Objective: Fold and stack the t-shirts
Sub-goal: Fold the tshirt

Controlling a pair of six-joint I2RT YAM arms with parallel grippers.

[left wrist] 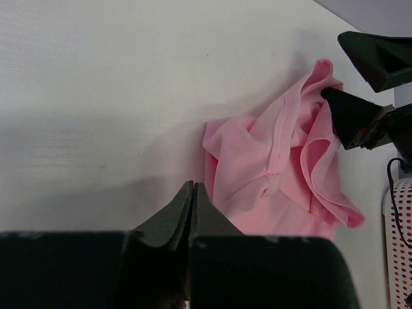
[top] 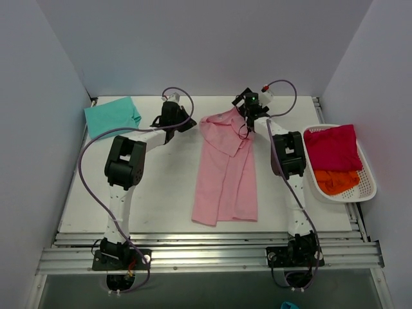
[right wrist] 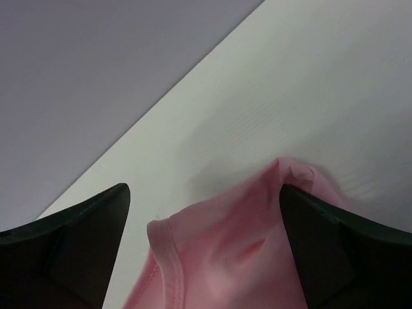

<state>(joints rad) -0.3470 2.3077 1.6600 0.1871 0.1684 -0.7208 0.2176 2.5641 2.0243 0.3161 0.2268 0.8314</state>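
Note:
A light pink t-shirt (top: 225, 174) lies lengthwise in the middle of the table, its top end bunched up. My right gripper (top: 248, 118) is open at that top end. In the right wrist view, pink cloth (right wrist: 225, 257) sits between the spread fingers (right wrist: 205, 190) and touches the right one. My left gripper (top: 188, 123) is shut and empty, just left of the shirt's top. Its closed tips (left wrist: 193, 187) lie beside the pink fabric (left wrist: 277, 174). A folded teal t-shirt (top: 112, 116) lies at the back left. A crimson red t-shirt (top: 331, 147) and an orange t-shirt (top: 338, 181) lie in the basket.
A white mesh basket (top: 370, 174) stands at the table's right edge and also shows in the left wrist view (left wrist: 399, 232). Grey walls close in the back and both sides. Aluminium rails run along the near edge.

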